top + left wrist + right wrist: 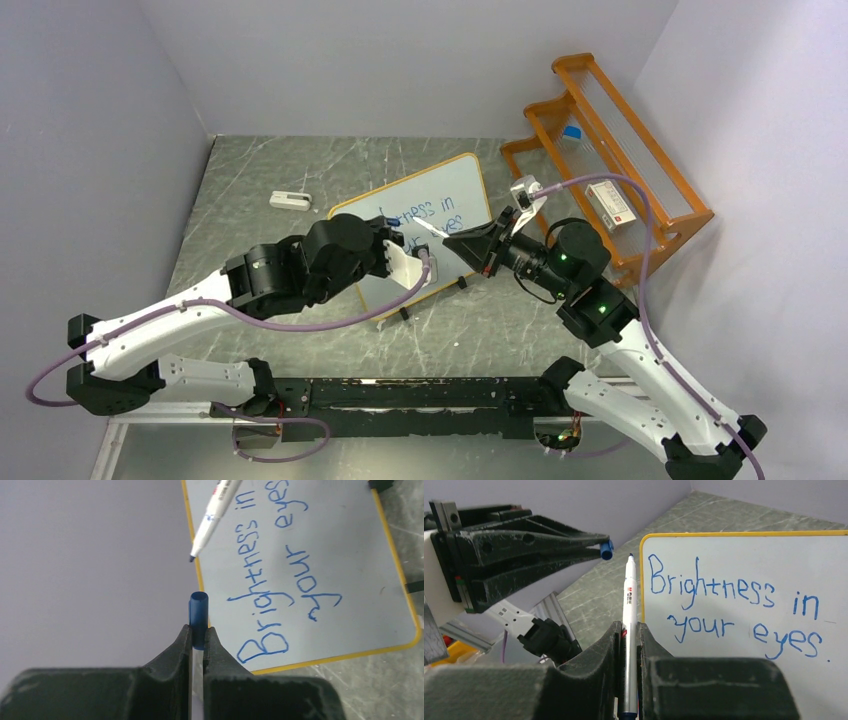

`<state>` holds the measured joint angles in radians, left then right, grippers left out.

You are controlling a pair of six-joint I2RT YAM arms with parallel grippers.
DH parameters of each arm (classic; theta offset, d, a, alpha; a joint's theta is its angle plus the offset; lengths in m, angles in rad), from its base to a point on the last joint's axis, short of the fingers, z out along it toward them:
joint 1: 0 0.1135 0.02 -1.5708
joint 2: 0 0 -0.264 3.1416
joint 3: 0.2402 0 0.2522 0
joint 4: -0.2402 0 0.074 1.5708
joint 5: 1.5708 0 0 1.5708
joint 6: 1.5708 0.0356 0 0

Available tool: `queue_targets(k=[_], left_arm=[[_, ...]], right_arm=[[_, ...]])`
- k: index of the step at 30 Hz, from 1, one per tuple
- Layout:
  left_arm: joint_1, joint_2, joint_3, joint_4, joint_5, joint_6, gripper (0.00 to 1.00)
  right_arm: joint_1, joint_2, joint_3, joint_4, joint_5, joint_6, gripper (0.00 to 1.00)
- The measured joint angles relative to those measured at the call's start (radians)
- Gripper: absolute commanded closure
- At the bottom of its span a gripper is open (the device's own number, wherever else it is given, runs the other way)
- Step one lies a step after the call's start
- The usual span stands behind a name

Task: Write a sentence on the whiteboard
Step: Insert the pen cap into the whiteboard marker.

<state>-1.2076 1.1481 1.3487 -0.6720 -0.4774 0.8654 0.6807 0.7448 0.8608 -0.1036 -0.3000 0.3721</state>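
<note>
Left gripper (198, 631) is pinching the blue cap (198, 607), right gripper (628, 629) is clamping the marker (212, 515); you are seeing its tip just above cap mouth, tilted upper-right. Whiteboard (350, 555) w/ sentence (270, 580) is sitting frame right.

A robot lab's test cell: pale lilac walls (400, 60) box in a grey marble-patterned surface (500, 320), with a white-and-black left arm (150, 340) and right arm (650, 385) bolted to a black metal rail (420, 395).
</note>
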Motion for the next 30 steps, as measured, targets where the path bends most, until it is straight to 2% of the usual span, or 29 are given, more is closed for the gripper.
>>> queue_targets(k=[10, 30], left_arm=[[-0.014, 0.017, 0.035, -0.039, -0.032, 0.055, 0.95], [-0.051, 0.040, 0.050, -0.082, -0.034, 0.063, 0.95]], right_arm=[[0.000, -0.019, 0.026, -0.048, -0.060, -0.029, 1.00], [0.000, 0.015, 0.050, -0.090, -0.124, -0.041, 1.00]])
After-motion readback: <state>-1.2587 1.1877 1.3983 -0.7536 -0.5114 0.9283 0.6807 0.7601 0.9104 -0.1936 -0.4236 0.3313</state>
